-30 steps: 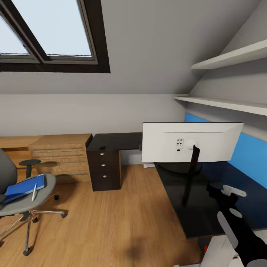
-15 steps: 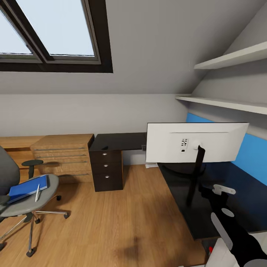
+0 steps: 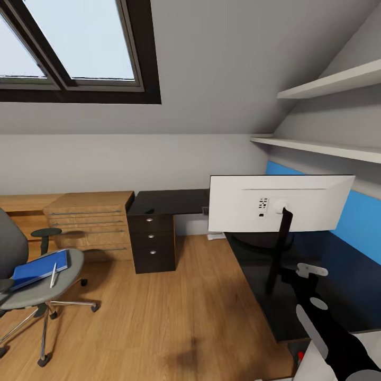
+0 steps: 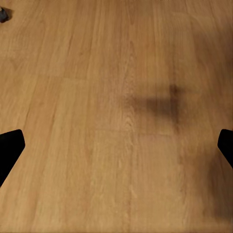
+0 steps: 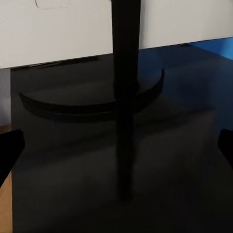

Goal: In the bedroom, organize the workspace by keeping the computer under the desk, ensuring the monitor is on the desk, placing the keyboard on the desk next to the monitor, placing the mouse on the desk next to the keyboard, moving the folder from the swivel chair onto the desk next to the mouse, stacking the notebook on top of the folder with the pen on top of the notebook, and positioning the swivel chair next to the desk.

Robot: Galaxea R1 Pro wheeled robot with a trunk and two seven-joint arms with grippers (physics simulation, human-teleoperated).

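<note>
The monitor [image 3: 280,203] stands on the right wing of the black desk [image 3: 168,201], its white back toward me, on a thin black stand [image 5: 125,82] with a round base [image 5: 87,104]. My right gripper [image 3: 294,276] hovers open over the desk top just before that stand, fingers [image 5: 8,150] wide apart. At the left, the grey swivel chair [image 3: 32,296] stands away from the desk and carries the blue folder [image 3: 39,268] with the pen [image 3: 53,275] beside it. My left gripper [image 4: 116,148] is open over bare floor. Keyboard, mouse, notebook and computer are out of view.
A black drawer unit [image 3: 153,243] sits under the desk's far wing, beside a light wooden dresser [image 3: 90,219]. Two white shelves [image 3: 328,84] and a blue wall panel [image 3: 360,222] line the right wall. Open plank floor [image 3: 169,317] lies between chair and desk.
The camera turned a little, shifting the whole picture to the right. My right gripper has shifted slightly left in the head view, staying near the monitor stand.
</note>
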